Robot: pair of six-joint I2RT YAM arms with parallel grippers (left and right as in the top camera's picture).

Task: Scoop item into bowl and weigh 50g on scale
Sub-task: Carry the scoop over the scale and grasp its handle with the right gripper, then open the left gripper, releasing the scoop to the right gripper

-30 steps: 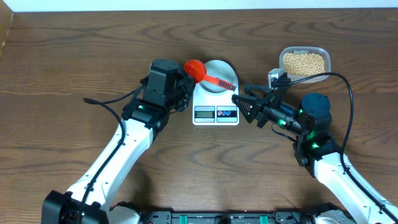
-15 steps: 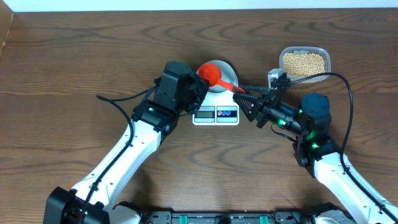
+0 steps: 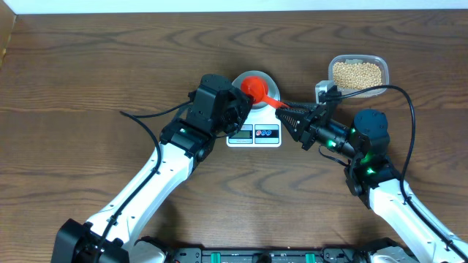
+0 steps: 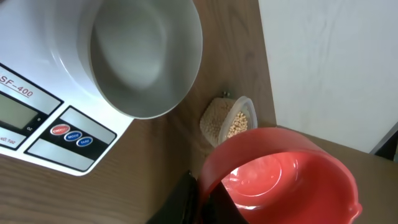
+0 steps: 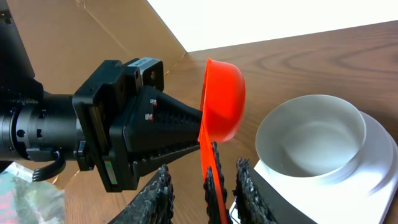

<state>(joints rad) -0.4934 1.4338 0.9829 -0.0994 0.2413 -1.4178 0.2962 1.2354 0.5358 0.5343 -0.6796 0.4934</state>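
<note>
Tabletop (image 3: 110, 66) of dark wood, overhead view: scale (image 3: 254, 134) at centre, with the bowl (image 3: 268, 82) standing on its far half. Beans (image 3: 357, 74) lie heaped in a clear tub (image 3: 385, 73) off to the right, apart from the scale. Red scoop (image 3: 253, 88) hangs over the bowl, its handle (image 3: 270, 102) running toward the right tool (image 3: 287, 115). Left tool (image 3: 240, 104) sits at the scoop's cup.

Left wrist view: the scoop's cup fills the lower right, its mouth facing the camera. It lies hard against the left tool's dark fingers (image 4: 185, 198) (the contact itself is cut off by the frame edge). The bowl rests on the scale above the display and buttons, and the tub of beans stands beyond on the wood.

Right wrist view: the left tool tapers to the cup's rim, pressed together and pinching it. The right tool is partly spread, its fingers (image 5: 158, 199) straddling the handle. One finger stands clearly apart from the handle (the other side is too crowded to judge). The cup is tilted on edge, just beside the bowl.
</note>
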